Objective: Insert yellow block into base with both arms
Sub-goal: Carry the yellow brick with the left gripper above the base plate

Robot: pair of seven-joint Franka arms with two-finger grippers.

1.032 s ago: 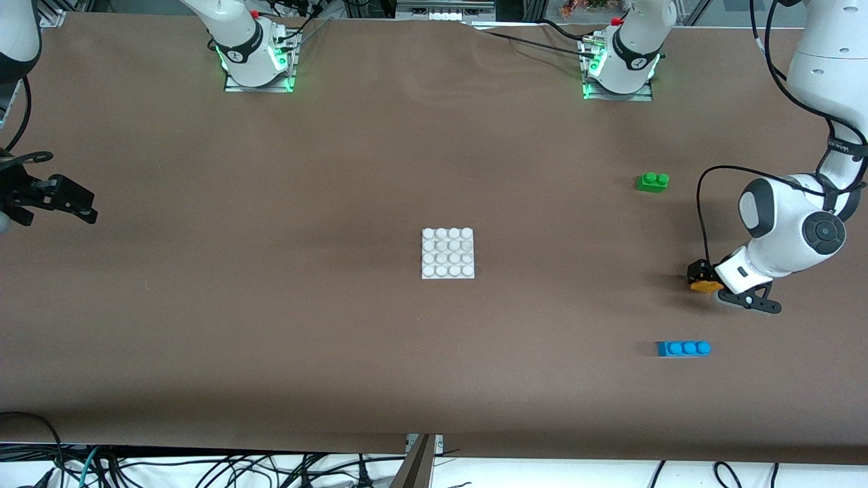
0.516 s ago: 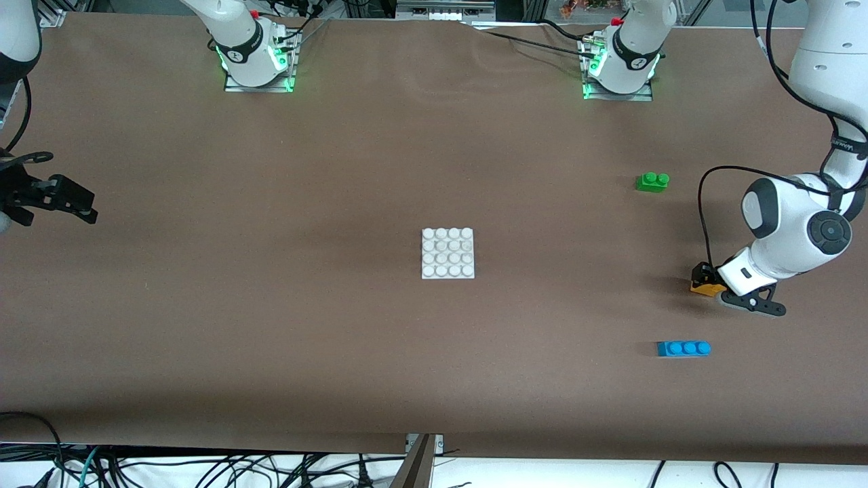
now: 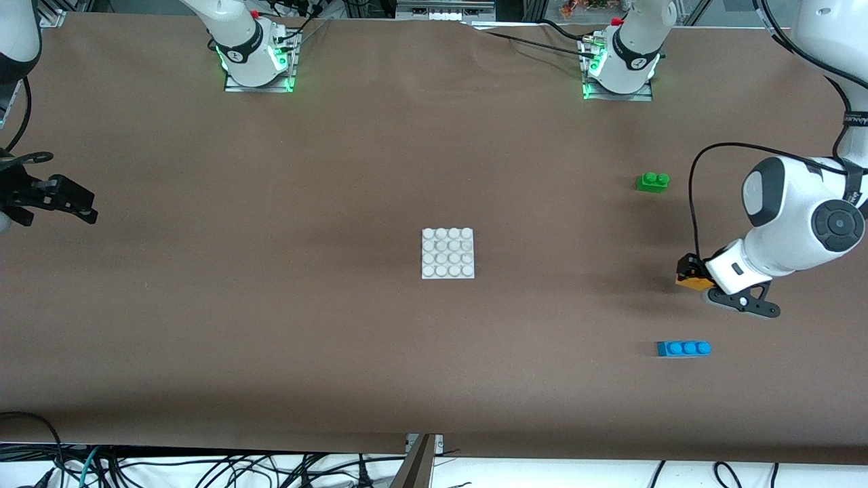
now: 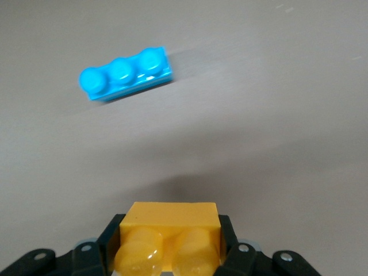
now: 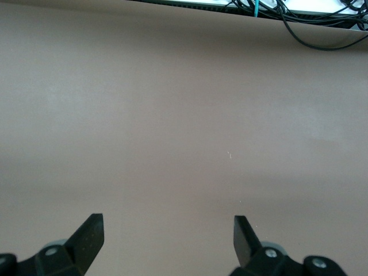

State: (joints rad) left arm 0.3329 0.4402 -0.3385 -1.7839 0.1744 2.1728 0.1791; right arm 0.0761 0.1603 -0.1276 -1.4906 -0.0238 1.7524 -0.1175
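The yellow block [image 3: 690, 282] is clamped in my left gripper [image 3: 692, 274], which is shut on it and lifted a little over the table near the left arm's end. In the left wrist view the yellow block [image 4: 169, 233] shows its two studs between the black fingers [image 4: 112, 236]. The white studded base [image 3: 447, 253] lies flat at the table's middle, well apart from the block. My right gripper [image 3: 64, 196] waits open over the right arm's end of the table; the right wrist view shows its gripper [image 5: 168, 233] with only bare table between the jaws.
A green two-stud brick [image 3: 652, 181] lies farther from the front camera than the left gripper. A blue three-stud brick [image 3: 683, 348] lies nearer to that camera, also seen as the blue brick [image 4: 125, 73] in the left wrist view. Cables [image 3: 203, 468] hang at the table's front edge.
My left gripper closed on the yellow block and rose slightly with it, shifting a little toward the base. The right arm has not moved.
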